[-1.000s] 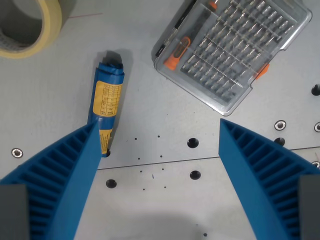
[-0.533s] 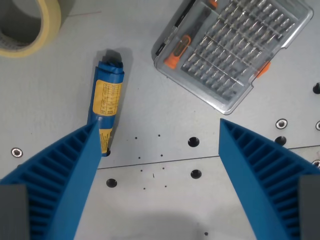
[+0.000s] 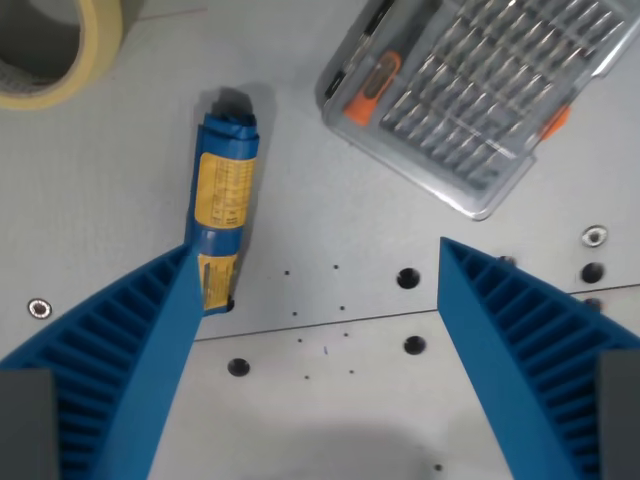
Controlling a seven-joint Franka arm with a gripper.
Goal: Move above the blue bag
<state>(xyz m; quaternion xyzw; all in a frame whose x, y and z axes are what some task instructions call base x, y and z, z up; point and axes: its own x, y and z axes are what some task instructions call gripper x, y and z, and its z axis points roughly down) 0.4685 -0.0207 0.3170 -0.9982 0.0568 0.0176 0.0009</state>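
The blue bag (image 3: 224, 205) is a rolled blue packet with a yellow label. It lies on the grey table at the wrist view's left of centre, its long axis running up and down the picture. My gripper (image 3: 315, 265) is open and empty, with its two blue ribbed fingers (image 3: 130, 350) spread wide at the bottom of the view. The left finger's tip covers the bag's lower left edge. The bag lies at the left edge of the gap between the fingers.
A clear plastic case of screwdriver bits (image 3: 480, 90) with orange parts lies at the upper right. A roll of beige tape (image 3: 55, 45) sits at the upper left corner. The table has several bolt holes (image 3: 407, 277) and a seam across it.
The whole scene has shifted right in the picture, so the camera has moved left. The bag now sits nearer the centre. The fingers stay open.
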